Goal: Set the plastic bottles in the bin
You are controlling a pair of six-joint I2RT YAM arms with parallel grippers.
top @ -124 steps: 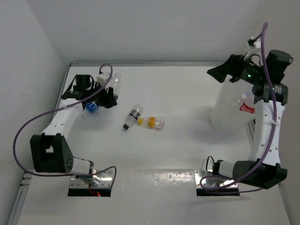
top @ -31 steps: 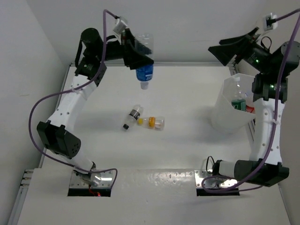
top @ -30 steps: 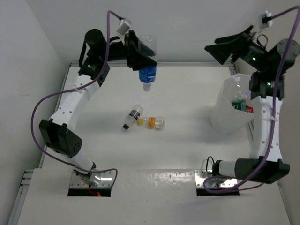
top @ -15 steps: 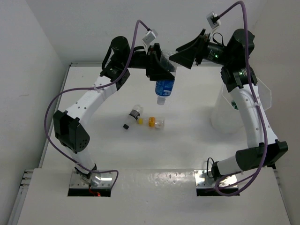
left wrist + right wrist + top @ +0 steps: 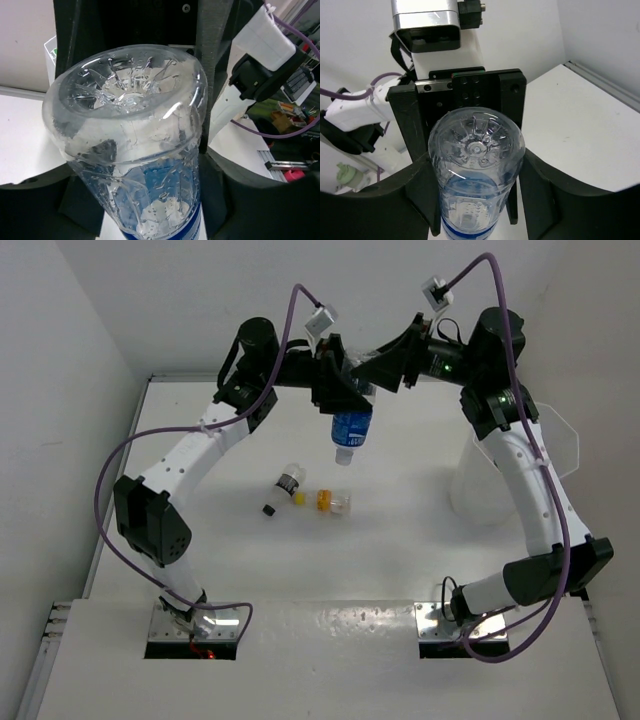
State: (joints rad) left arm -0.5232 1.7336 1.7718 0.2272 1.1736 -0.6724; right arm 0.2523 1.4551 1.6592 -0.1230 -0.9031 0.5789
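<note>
Fingers [image 5: 240,200] of the left gripper [image 5: 343,405] are clamped on a blue-labelled bottle [image 5: 349,428], held cap-down aloft. Its base is flanked by the right gripper [image 5: 372,367]; whether it grips cannot be told. The bin [image 5: 476,485] is seen well apart.

Both arms raised high, wrists meeting mid-air. L gripper [image 5: 340,392] clamped on bottle [image 5: 350,428], which hangs cap-down. R gripper [image 5: 372,368] fingers straddle it; grip unclear.

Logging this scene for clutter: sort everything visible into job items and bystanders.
Job items: blue-label bottle held in mid-air; black-capped bottle and yellow-orange bottle on the table; bin.
Bystanders: purple cables; metal base plates.
</note>
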